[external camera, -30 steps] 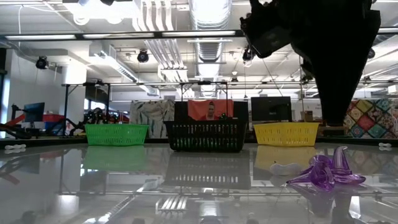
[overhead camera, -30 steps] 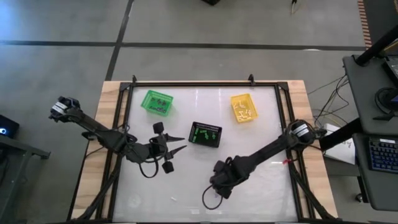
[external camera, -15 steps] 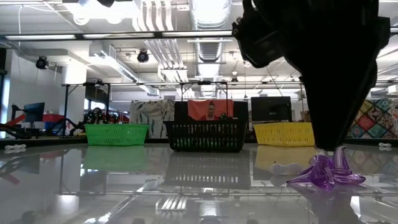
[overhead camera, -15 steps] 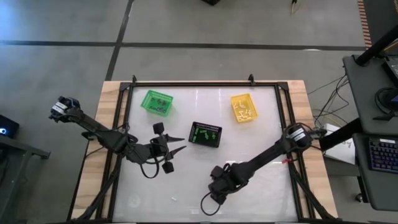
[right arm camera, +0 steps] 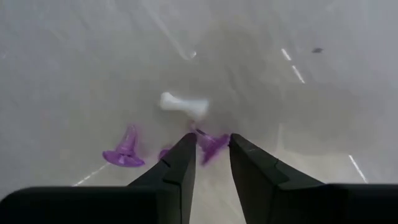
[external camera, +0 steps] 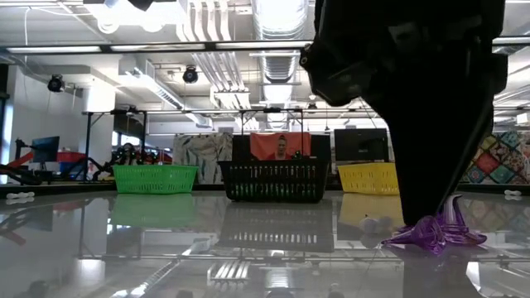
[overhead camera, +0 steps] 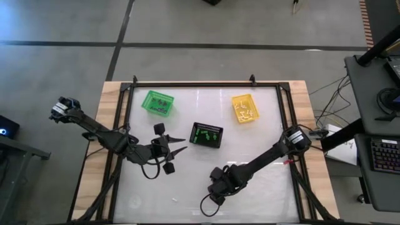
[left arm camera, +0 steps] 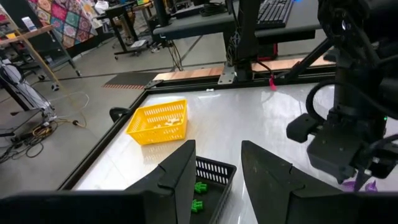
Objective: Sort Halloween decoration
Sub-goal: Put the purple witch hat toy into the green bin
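The Halloween decoration shows as purple trinkets (right arm camera: 124, 152) and a white bone-shaped piece (right arm camera: 182, 104), lying on the glossy table near its near edge. My right gripper (right arm camera: 211, 163) points steeply down over them, open. Its fingertips stand on either side of one purple trinket (right arm camera: 213, 145), which also shows in the low view as the purple trinket (external camera: 435, 233). My left gripper (overhead camera: 185, 144) hovers open left of the black basket (overhead camera: 206, 134), holding nothing. My right gripper comes from above with one fingertip (right arm camera: 185, 149) on each side of a purple trinket that lies on the table. Whether the fingers touch it I cannot tell.
A green basket (overhead camera: 157, 102) stands at the far left and a yellow basket (overhead camera: 245, 108) with pale pieces at the far right. The black basket between them holds green pieces. Another small white piece (overhead camera: 175, 199) lies near the near edge. A black frame rims the table (overhead camera: 269, 85).
My right gripper has come down toward the purple trinkets and shifted a little toward the table's near left. In the low view its dark fingers now reach the trinkets. The trinkets lie where they were.
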Available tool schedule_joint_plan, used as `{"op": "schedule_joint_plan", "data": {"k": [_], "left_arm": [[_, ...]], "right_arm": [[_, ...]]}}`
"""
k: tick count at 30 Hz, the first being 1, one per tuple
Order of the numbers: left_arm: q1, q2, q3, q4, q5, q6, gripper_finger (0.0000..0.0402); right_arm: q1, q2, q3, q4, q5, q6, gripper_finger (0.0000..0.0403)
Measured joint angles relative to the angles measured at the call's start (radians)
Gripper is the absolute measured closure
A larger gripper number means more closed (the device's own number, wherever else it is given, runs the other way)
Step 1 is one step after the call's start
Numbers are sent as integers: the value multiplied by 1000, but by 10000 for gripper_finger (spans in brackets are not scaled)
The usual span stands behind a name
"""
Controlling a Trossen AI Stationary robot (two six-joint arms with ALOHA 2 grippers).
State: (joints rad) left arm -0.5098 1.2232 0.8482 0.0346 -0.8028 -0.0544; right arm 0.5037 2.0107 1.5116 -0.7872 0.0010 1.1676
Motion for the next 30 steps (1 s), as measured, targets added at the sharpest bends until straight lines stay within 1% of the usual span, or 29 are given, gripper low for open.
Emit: {"op": "schedule_joint_plan", "data": {"k": [3,7,10,13,15,21,26,30], "left_arm": [[0,0,0,0,0,0,290],[0,0,0,0,0,0,290],[0,0,0,0,0,-5,290],[0,0,0,0,0,-8,290],[0,0,0,0,0,-8,290],[0,0,0,0,0,-8,290],[-8,-2,0,0,0,-8,290],[-43,-29,0,0,0,-8,290]], "right_arm": [[0,5,0,10,-4,-8,317],[0,3,0,9,18,-9,328],[0,1,0,9,19,-22,350],[0,0,0,10,21,-40,380],[0,-1,0,10,22,-48,389],[0,-9,0,0,20,-85,393],[-2,-70,0,-75,29,-139,394],[-17,-145,0,-96,98,-217,394]]}}
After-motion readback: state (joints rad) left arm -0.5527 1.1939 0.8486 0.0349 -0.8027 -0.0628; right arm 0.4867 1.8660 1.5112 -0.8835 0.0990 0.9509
